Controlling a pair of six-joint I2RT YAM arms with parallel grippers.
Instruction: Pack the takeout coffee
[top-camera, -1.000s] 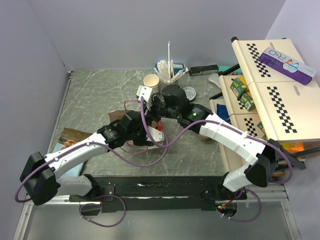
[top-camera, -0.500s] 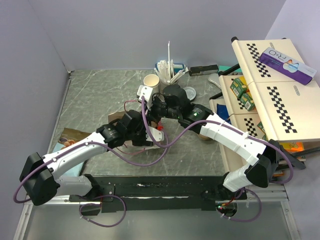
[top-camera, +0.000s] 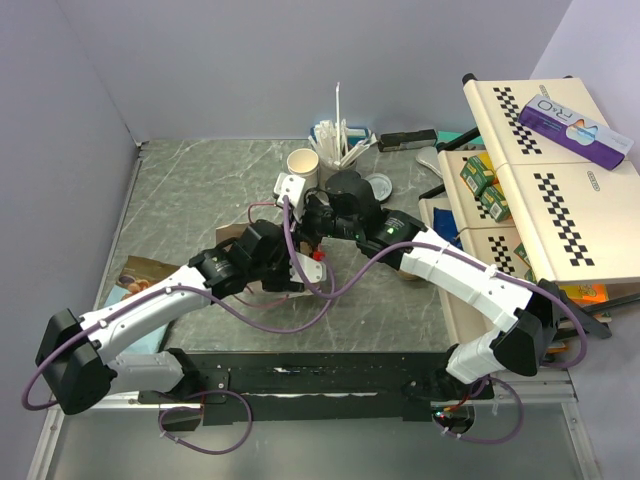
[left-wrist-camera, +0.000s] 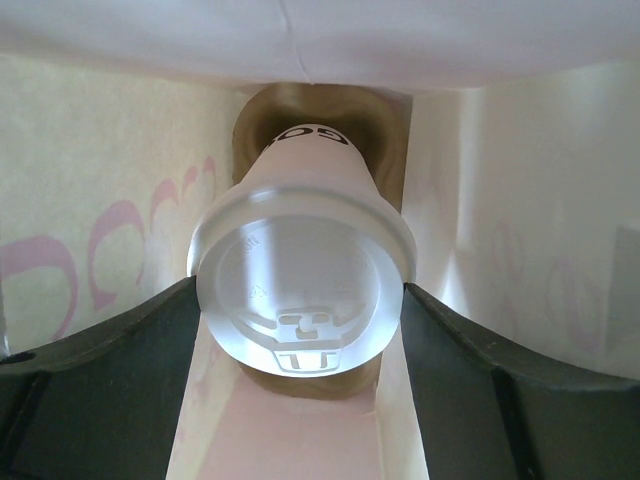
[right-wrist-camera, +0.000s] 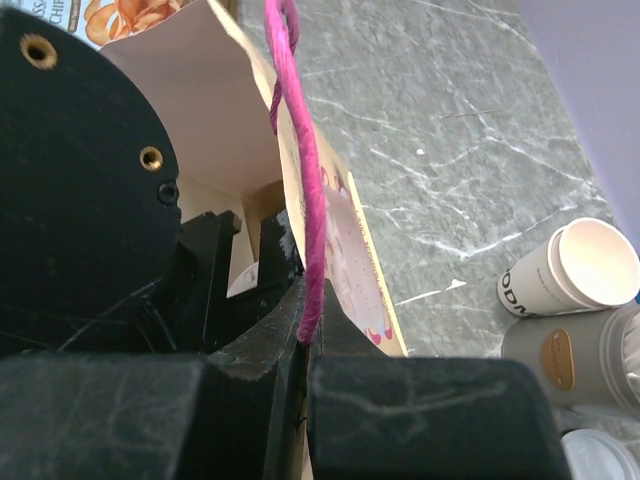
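Note:
In the left wrist view a lidded takeout coffee (left-wrist-camera: 305, 170), an off-white paper cup with a round white plastic lid (left-wrist-camera: 300, 280), stands inside a white paper bag (left-wrist-camera: 100, 200) with pink print, over a brown cardboard tray (left-wrist-camera: 300, 105). My left gripper (left-wrist-camera: 300, 292) is down in the bag, its black fingers (left-wrist-camera: 120, 350) against both sides of the lid. My right gripper (right-wrist-camera: 320, 335) is shut on the bag's pink rope handle (right-wrist-camera: 305, 190) and holds the bag wall (right-wrist-camera: 345, 240) up. From above, both grippers meet at the bag (top-camera: 300, 255).
An open empty paper cup (top-camera: 302, 162) (right-wrist-camera: 590, 265), the grey cup of straws and stirrers (top-camera: 337, 150) and a loose white lid (top-camera: 380, 187) stand behind the bag. A checkered folding rack (top-camera: 540, 170) with small boxes is on the right. A snack packet (top-camera: 140, 275) lies at the left.
My left arm has shifted slightly to the left. The right arm holds still on the handle.

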